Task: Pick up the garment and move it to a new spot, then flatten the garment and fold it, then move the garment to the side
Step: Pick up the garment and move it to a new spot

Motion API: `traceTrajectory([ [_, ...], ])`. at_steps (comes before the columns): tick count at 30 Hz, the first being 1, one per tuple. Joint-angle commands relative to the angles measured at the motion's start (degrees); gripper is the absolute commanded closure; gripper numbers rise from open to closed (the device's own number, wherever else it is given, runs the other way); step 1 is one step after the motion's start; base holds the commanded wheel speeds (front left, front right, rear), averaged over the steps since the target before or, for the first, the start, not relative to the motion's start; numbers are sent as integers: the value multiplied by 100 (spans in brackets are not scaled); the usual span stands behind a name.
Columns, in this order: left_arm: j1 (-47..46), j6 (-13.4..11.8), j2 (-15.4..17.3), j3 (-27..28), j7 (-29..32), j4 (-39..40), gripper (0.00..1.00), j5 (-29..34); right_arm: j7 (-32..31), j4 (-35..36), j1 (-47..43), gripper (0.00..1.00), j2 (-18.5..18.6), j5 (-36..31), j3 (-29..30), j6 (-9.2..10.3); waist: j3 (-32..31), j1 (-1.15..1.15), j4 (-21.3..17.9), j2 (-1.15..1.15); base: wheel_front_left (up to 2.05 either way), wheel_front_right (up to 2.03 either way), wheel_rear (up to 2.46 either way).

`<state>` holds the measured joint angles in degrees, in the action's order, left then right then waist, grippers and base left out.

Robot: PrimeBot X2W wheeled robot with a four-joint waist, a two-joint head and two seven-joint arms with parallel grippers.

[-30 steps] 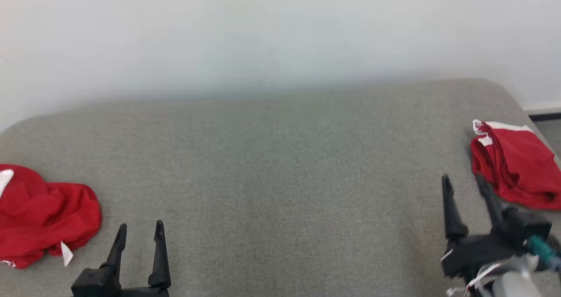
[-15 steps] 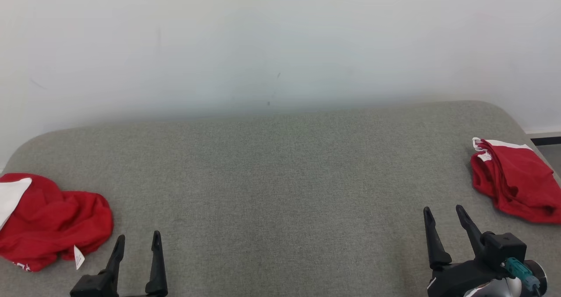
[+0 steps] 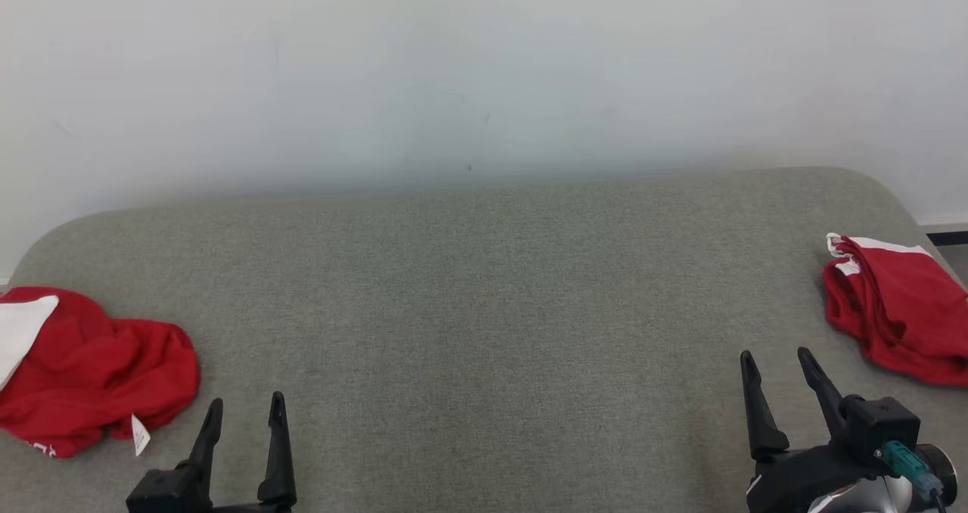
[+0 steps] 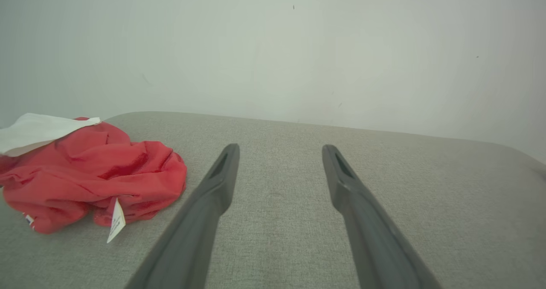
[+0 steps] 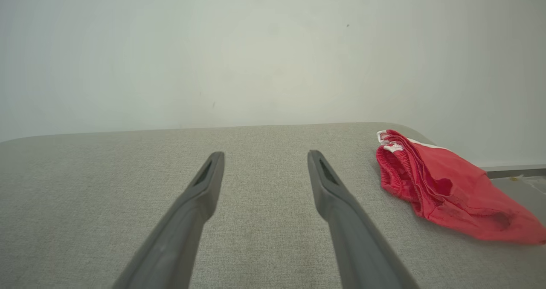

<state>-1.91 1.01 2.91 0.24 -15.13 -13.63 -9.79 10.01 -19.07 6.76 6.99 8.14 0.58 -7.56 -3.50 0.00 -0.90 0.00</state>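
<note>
Right gripper (image 3: pixel 775 355) is back from the far-right red bundle (image 3: pixel 900 316). A second ago its fingers sit just beside that bundle and lean toward it; now it's low at the near right with the fingers pointing away from us. Head camera also shifts a bit between frames, so we don't count the small drift of the cloth as motion. Left gripper (image 3: pixel 247 401) is basically where it was, near left.

Both pincers are spread wide with nothing between the fingers. Both wrist views show bare grey padded surface (image 3: pixel 484 309) in the gap.

There are two red pieces on the surface. We can't read lettering on either.
- Near-left heap: crumpled, with a white panel (image 3: pixel 23 328) on top and a loose tag (image 3: pixel 139 433) at its near edge. We take this as the garment (image 3: pixel 98 377). It lies just left of the left gripper, not touching it.
- Far-right bundle: more compact, gathered striped edge at its far end, close to the right edge of the surface. We read it as a separate piece already set aside, but aren't sure.

Progress, as we judge it:
- pick up and relocate: not started, the garment is an untouched heap
- flatten: not done
- fold: not done
- move to the side: not done

The middle of the surface is open between the two grippers, so that's the likely drop spot. Left arm is the closer one for the first grab.
</note>
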Motion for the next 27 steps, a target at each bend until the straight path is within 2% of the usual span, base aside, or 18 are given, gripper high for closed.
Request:
traceTrajectory([
  [1, -58, -30, -2, -16, -1, 30, 0, -26, -10, 36, -89, 0, -3, -22, 8, 15, 20, 0, 81, 0, 0, 0, 0],
  [8, -57, -66, 0, 45, -1, 140, 0, 33, 20, 72, -135, 0, -49, -20, 7, 16, 14, 0, 470, 0, 0, 0, 0],
  [27, 196, 8, 5, 381, -1, 177, 0, 219, 120, -48, -223, 0, -143, 36, -4, 16, -9, 0, 2206, 0, 0, 0, 0],
])
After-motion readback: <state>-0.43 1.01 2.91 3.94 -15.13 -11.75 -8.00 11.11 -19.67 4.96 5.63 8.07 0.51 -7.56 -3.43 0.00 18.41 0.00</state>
